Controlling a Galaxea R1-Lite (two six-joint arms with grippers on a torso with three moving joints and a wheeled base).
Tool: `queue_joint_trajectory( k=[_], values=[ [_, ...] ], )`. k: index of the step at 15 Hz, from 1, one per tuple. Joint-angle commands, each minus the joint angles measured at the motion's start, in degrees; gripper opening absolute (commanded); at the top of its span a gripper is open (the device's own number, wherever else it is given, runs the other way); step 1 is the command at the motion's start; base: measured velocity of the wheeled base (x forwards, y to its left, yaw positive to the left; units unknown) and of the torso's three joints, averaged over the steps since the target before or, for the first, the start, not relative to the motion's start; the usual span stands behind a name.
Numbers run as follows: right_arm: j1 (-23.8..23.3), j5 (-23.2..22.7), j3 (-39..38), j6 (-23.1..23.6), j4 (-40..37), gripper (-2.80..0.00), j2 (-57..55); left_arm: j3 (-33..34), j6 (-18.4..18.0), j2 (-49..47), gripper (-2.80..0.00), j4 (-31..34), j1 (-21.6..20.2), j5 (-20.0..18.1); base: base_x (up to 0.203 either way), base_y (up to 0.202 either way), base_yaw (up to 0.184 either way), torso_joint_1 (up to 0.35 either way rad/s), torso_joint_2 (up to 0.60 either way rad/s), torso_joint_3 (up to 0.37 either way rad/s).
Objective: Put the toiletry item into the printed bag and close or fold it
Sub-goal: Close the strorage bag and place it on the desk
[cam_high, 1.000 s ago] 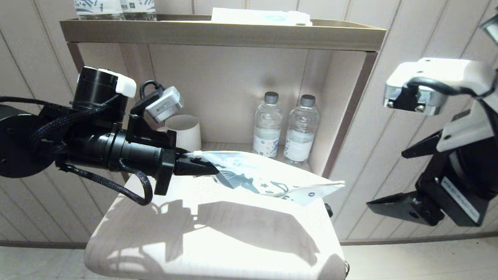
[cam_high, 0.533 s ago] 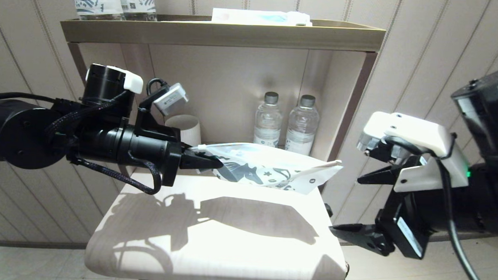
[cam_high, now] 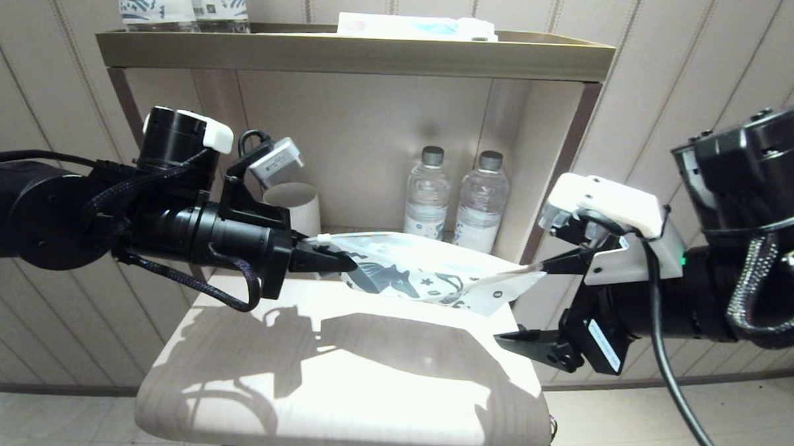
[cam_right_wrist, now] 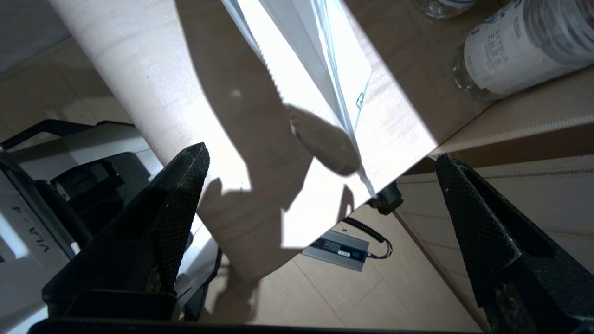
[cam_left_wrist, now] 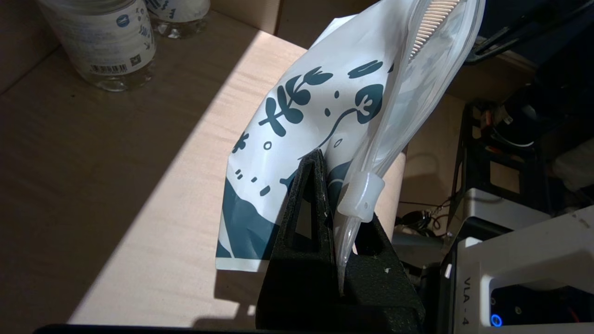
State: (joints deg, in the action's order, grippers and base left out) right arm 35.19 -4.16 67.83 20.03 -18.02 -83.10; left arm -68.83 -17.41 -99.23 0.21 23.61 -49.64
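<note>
Bag held aloft, ready for sealing.
The left hand (cam_high: 333,262) pinches the printed bag (cam_high: 428,277) by its slider end, comb (cam_left_wrist: 432,21) inside, so the spread right hand (cam_high: 533,300) can take the far corner.

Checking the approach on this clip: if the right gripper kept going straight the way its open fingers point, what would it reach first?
Most likely the free end of the printed bag, which the left gripper holds above the table. The right gripper points at that end with its jaws wide, though depth is uncertain.
</note>
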Motion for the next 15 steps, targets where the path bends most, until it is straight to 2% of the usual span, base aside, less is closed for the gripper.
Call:
queue_joint_trajectory(
  k=[1, 2, 3, 4, 15],
  values=[
    [0.05, -0.06, 0.17, 0.34, 0.94, 0.0, -2.12, -0.08, -0.08, 0.09, -2.8, 0.06, 0.03, -0.37, 0.0, 0.0, 0.0, 0.0, 0.0, 0.0],
    [0.09, -0.06, 0.28, 0.56, 1.77, 0.0, -2.79, -0.14, -0.08, -0.06, -2.8, 0.06, -0.06, -0.46, 0.0, 0.0, 0.0, 0.0, 0.0, 0.0],
    [0.23, -0.06, 0.39, 0.71, 1.94, -2.8, -3.23, -0.17, -0.08, -0.17, -2.8, -0.02, -0.03, -0.46, 0.0, 0.0, 0.0, 0.0, 0.0, 0.0],
    [0.23, -0.06, 0.86, 0.82, 1.94, 0.0, -3.46, -0.17, -0.08, -0.17, -2.8, -0.03, -0.06, -0.46, 0.0, 0.0, 0.0, 0.0, 0.0, 0.0],
    [-0.29, 0.02, 1.04, 0.66, 1.72, 0.0, -1.97, -0.87, 0.39, -0.62, -2.8, 0.12, -0.06, -0.56, 0.0, 0.0, 0.0, 0.0, 0.0, 0.0]
  ],
)
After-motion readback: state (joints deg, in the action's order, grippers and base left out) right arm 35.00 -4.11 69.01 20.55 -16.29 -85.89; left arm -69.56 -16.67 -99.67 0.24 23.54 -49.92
